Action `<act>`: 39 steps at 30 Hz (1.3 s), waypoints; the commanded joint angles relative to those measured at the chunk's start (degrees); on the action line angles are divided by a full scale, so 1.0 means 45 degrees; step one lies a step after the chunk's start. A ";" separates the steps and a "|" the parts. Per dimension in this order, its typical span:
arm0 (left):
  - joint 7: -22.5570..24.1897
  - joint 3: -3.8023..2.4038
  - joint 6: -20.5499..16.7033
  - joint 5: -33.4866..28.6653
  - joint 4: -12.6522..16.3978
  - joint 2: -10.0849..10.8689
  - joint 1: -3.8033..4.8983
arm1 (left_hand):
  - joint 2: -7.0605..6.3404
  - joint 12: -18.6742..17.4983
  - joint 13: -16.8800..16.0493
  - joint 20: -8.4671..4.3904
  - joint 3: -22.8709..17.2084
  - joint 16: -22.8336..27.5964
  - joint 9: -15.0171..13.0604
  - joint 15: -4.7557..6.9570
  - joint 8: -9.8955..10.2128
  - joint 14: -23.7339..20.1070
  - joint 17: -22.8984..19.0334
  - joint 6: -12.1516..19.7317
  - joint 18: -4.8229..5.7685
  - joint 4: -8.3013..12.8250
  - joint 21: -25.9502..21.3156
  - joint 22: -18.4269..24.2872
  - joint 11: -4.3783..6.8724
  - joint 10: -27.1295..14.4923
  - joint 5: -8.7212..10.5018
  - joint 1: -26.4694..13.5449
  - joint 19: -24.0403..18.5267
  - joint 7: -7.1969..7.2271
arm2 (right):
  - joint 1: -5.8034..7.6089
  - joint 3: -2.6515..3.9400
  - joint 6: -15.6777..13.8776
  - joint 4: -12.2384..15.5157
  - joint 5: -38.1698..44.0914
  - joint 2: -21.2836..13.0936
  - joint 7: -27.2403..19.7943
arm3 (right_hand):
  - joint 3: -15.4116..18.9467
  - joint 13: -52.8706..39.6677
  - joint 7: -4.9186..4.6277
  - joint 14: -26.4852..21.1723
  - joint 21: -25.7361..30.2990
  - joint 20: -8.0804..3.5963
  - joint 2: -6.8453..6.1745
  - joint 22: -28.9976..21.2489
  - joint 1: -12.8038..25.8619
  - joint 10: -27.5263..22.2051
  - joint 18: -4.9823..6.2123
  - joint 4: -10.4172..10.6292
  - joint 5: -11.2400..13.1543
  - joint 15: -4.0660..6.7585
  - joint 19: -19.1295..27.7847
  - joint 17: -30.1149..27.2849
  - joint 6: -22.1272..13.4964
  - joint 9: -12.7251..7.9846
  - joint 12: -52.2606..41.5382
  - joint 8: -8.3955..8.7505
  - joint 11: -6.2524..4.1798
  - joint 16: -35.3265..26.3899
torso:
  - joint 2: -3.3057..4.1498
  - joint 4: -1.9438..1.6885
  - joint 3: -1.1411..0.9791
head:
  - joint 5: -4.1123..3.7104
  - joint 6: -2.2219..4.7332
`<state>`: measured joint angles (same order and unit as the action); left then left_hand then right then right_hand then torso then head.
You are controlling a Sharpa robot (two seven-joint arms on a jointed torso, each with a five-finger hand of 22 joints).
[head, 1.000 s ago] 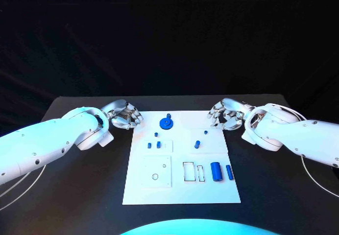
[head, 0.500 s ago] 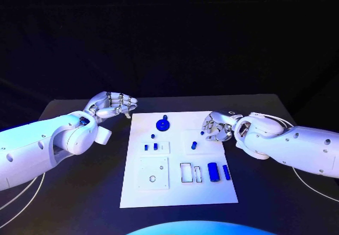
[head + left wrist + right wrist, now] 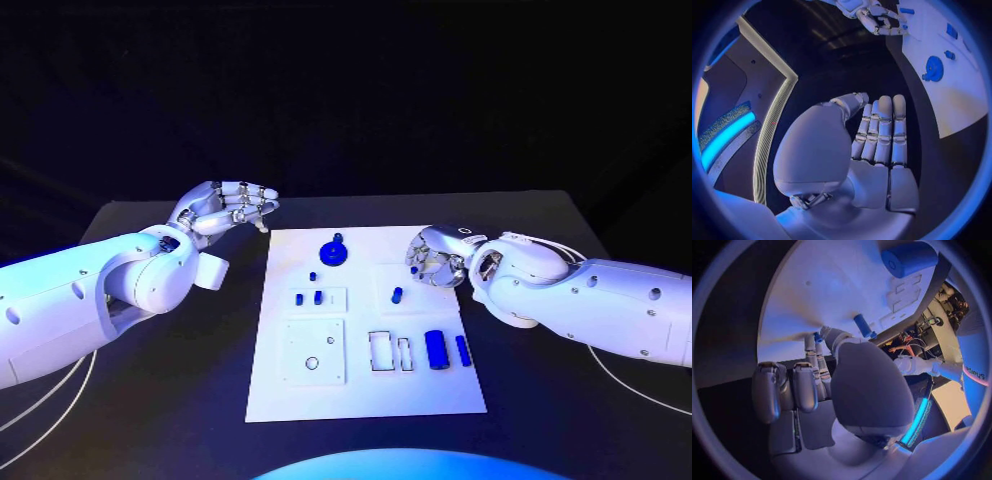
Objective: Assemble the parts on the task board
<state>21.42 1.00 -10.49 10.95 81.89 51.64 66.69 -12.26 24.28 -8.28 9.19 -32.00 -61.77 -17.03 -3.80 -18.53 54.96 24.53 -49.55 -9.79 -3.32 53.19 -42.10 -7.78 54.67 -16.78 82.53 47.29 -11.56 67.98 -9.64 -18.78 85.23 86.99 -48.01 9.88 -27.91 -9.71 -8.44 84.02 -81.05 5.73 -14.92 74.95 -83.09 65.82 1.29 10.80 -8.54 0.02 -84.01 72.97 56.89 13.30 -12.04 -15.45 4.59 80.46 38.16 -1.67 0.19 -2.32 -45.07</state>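
Note:
The white task board lies mid-table. On it are a blue round gear part, two small blue pieces, a blue peg, and a thick blue cylinder beside a thin one. My right hand hangs over the board's far right part, thumb and a finger closed just above a small blue peg that stands there. My left hand floats off the board's far left corner, fingers held out nearly straight with nothing in them. The left wrist view shows the gear and the right hand.
Bare black table surrounds the board on both sides and in front. Rectangular recesses and a square inset plate mark the board's near half. A dark curtain stands behind the table.
My right hand has slid a little left over the board, closer to the small peg. My left hand has drawn back and up, away from the board's corner.

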 commanded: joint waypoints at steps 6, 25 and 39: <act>0.0241 -0.0010 0.0291 -0.0376 0.0054 0.0019 0.0015 | 0.0038 -0.0026 0.0013 -0.0022 0.0094 0.0058 -0.0008 0.0038 -0.0029 -0.0083 -0.0027 0.0021 -0.0170 -0.0001 -0.0055 0.0021 -0.0013 -0.0019 0.0032 -0.0085 -0.0081 -0.0008 | -0.0098 -0.0005 0.0608 -0.0146 0.0268 0.0187 0.0215 | -0.1288 0.0227 0.0088 0.0558 -0.0164 -0.0109 0.0182 0.2304 0.0178 0.0558 0.0141 -0.0505 -0.0475 0.0120 -0.0654 -0.0009 0.0465 0.0131 0.0332 -0.0070 -0.0117 0.0020 | -0.0001 -0.0004 0.0004 | 0.0032 -0.0049; -0.0095 -0.0006 0.0269 -0.0191 0.0153 0.0128 0.0017 | 0.0028 -0.0033 0.0027 -0.0025 0.0126 0.0078 -0.0005 0.0040 -0.0029 -0.0072 -0.0049 0.0041 -0.0173 0.0026 -0.0073 0.0036 -0.0022 -0.0036 0.0035 -0.0073 -0.0064 -0.0025 | -0.0167 -0.0040 0.2334 -0.0032 0.1619 0.0513 0.1144 | -0.1674 0.0349 0.0177 0.0584 -0.0324 -0.0156 0.0120 0.2415 0.0718 0.0845 0.0103 -0.0943 -0.0385 0.0164 -0.0716 0.0068 0.0766 0.0315 0.0617 -0.0230 -0.0180 0.0095 | -0.0001 0.0010 -0.0002 | -0.0014 -0.0174; -0.0273 -0.0004 0.0177 0.0031 0.0252 0.0200 0.0017 | 0.0051 -0.0063 0.0056 -0.0020 0.0145 0.0126 0.0000 0.0026 -0.0029 -0.0083 -0.0088 0.0068 -0.0169 0.0037 -0.0111 0.0061 -0.0044 -0.0097 0.0027 -0.0070 -0.0059 -0.0046 | -0.0173 -0.0058 0.1998 0.0186 0.2750 0.0528 0.1738 | -0.2189 0.0339 0.0375 0.0620 -0.0749 -0.0302 0.0676 0.2671 0.0836 0.1545 0.0006 -0.1620 -0.0405 0.0347 -0.0878 0.0161 0.1249 0.0721 0.0754 -0.0647 -0.0394 0.0188 | -0.0007 0.0011 -0.0007 | -0.0046 -0.0234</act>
<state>20.32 1.03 -10.05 10.48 82.80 52.54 66.70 -12.26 24.28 -8.08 9.19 -31.54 -61.55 -17.02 -3.80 -18.53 54.96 24.19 -49.56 -9.74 -3.17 52.96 -41.92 -7.99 54.46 -16.79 82.53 47.29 -11.55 68.30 -9.07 -13.39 86.06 97.17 -45.81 16.56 -37.61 -7.92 -6.82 84.03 -84.22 4.90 -12.87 74.92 -78.92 72.18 1.29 3.89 -10.27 1.25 -84.01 73.78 62.16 16.18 -8.45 -18.00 3.05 81.18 38.14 -1.61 0.16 -2.49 -46.09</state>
